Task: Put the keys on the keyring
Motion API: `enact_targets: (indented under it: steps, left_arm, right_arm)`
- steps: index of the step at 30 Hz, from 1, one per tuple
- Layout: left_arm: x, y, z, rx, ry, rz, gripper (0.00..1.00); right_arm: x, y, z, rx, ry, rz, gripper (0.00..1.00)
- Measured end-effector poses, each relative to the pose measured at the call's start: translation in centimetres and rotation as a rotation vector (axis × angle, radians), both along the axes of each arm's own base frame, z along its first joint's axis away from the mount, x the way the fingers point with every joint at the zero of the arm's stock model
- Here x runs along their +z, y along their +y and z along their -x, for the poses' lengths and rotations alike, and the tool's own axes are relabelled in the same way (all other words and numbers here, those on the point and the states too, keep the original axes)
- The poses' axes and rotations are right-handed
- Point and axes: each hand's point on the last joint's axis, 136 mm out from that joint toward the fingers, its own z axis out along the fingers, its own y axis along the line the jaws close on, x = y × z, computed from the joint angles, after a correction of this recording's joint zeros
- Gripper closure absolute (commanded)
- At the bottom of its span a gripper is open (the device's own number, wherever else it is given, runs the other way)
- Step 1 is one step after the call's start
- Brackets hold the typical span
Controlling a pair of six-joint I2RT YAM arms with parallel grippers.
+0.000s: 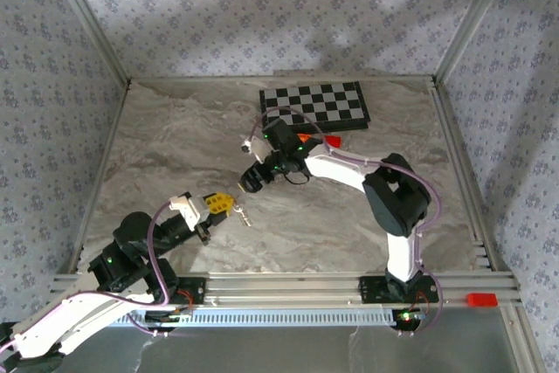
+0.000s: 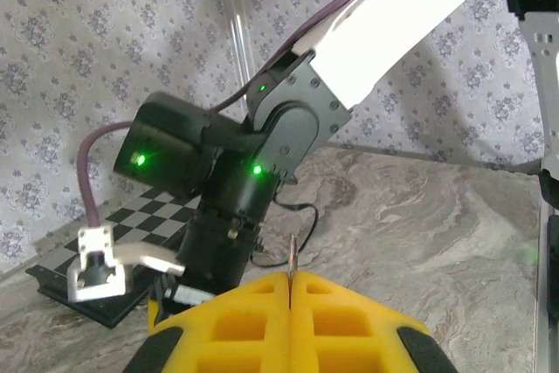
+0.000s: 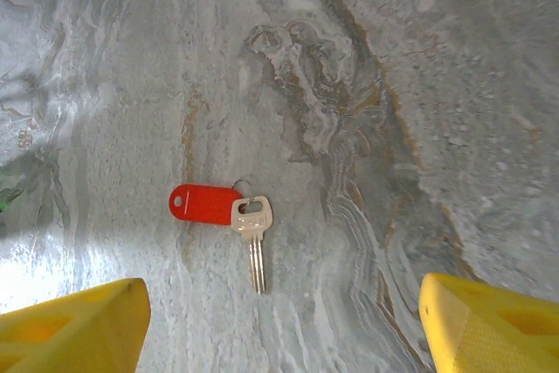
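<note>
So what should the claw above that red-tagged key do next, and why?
Probably lower the right claw toward the key. Its fingers stand wide open, and the key with its red tag lies flat on the table, untouched. The left claw is shut on a thin metal piece.

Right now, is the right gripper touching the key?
Apart. The right wrist view shows bare table between the key and both fingers of the open right gripper.

The keys (image 3: 218, 207), a red oblong tag joined to one silver key, lie flat on the marbled desk (image 3: 419, 85). The right tool (image 3: 284, 325) has its yellow fingers (image 3: 74, 325) wide apart, touching nothing.
</note>
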Motion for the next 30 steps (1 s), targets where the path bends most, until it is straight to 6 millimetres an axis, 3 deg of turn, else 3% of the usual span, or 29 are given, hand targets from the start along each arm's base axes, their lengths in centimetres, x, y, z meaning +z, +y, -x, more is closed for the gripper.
enact_targets:
  steps: [6,16,21,30]
  left_arm:
    - [-0.1,0.1,0.1,0.0,-0.003,0.005,1.0]
    - [0.2,0.5,0.3,0.0,-0.027,0.038,1.0]
    - [0.7,0.8,0.6,0.001,-0.042,0.059,1.0]
    - [0.7,1.0,0.6,0.005,-0.047,0.068,1.0]
  right_arm:
    - [-2.1,2.6,0.5,0.036,0.069,0.007,0.28]
    - [-3.4,4.9,2.1,0.076,0.128,0.037,0.43]
    - [-4.7,5.6,3.0,0.086,0.139,0.071,0.5]
    - [-5.7,6.1,3.6,0.084,0.162,0.088,0.54]
